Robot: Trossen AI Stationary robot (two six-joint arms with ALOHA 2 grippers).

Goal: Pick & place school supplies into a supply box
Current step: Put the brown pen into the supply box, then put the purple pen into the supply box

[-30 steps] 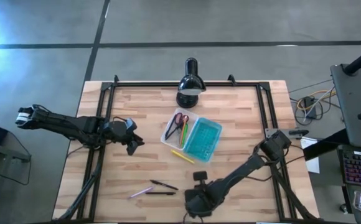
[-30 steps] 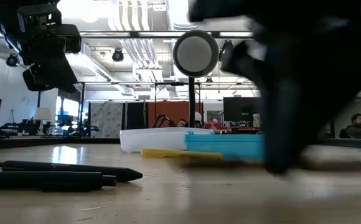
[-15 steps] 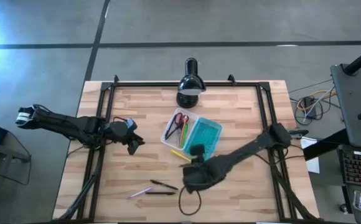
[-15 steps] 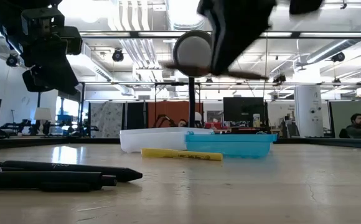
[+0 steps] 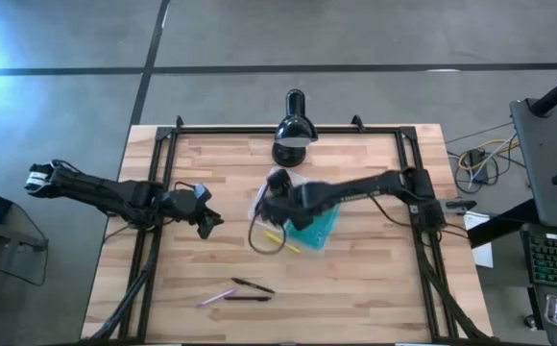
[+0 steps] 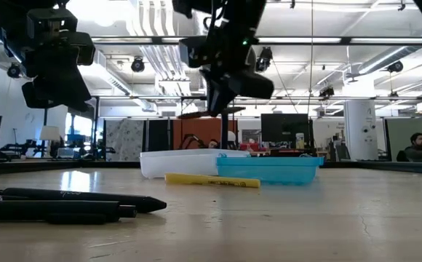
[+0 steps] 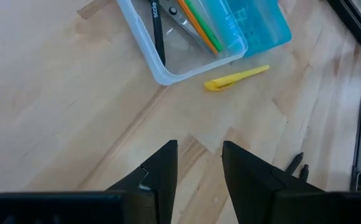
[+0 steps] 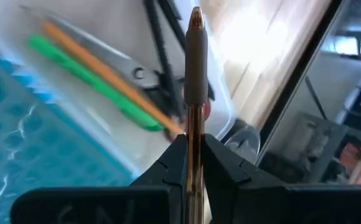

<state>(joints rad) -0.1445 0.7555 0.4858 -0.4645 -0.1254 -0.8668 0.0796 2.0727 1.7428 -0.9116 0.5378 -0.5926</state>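
Note:
The supply box has a clear tray (image 5: pixel 262 213) and a turquoise lid (image 5: pixel 322 219) lying beside it; red-handled scissors, a green pen (image 8: pixel 93 81), an orange pencil and a dark pen lie in the tray (image 7: pixel 168 62). My right gripper (image 5: pixel 277 190) hangs above the tray, shut on an orange-brown pen (image 8: pixel 196 68). A yellow pen (image 5: pixel 283 240) lies flat on the table near the box. Two dark pens and a pink one (image 5: pixel 240 290) lie toward the near edge. My left gripper (image 5: pixel 206 223) waits open, left of the box. My right gripper pinches the orange-brown pen by its barrel (image 8: pixel 194 127) between the two fingers, which lie along it. The grey grip section and tip (image 8: pixel 196 22) stick out past the fingertips. The pen is lifted clear, roughly level above the tray (image 6: pixel 204 114).
A black desk lamp (image 5: pixel 293 130) stands at the far edge behind the box. A black frame (image 5: pixel 163 144) runs around the table's sides. Bare wood lies between my left gripper and the box, and to the right of the lid.
My right gripper has risen from close to the table by the near edge and swung toward the far edge, carrying the pen, until it hangs over the tray. The supplies on the table have stayed put.

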